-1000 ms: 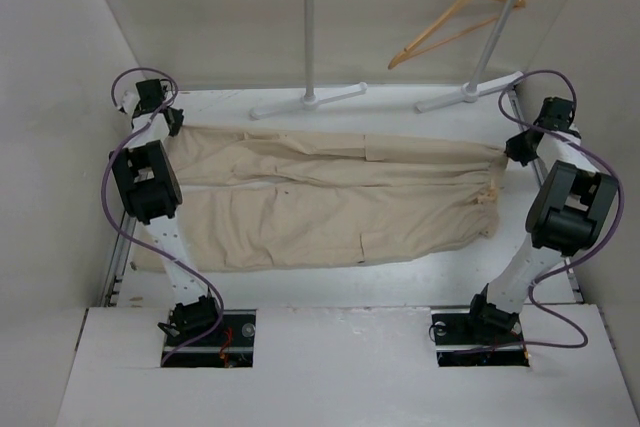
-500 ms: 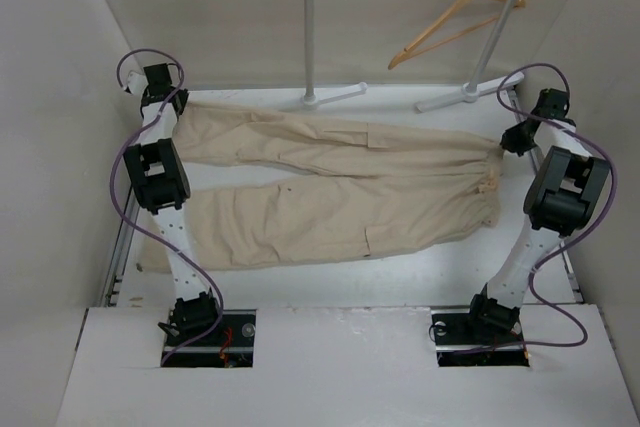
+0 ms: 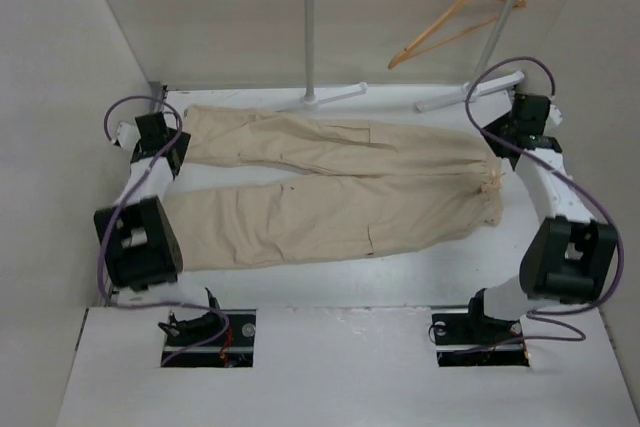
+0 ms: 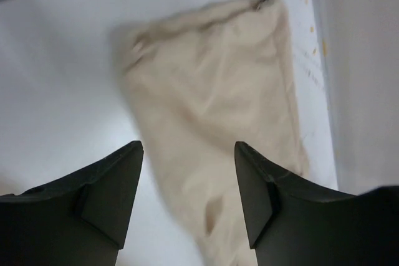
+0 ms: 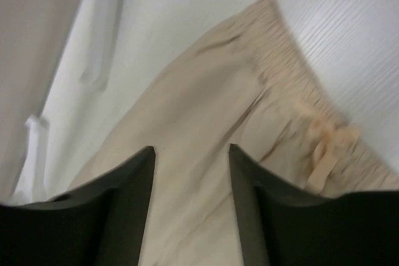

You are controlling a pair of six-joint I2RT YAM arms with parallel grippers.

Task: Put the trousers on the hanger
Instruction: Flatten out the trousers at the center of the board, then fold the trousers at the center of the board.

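The left pincer hangs over a leg cuff and the right pincer over the gathered drawstring waist, both with jaws apart and empty. The trousers, soft creased cotton, lie flat on the white worktop. Next, probably: grip cuff and waist and pull them flat. Beyond, the smooth wooden hanger hangs tilted on the rack.

The trousers lie flat on the table, hanger hanging behind.
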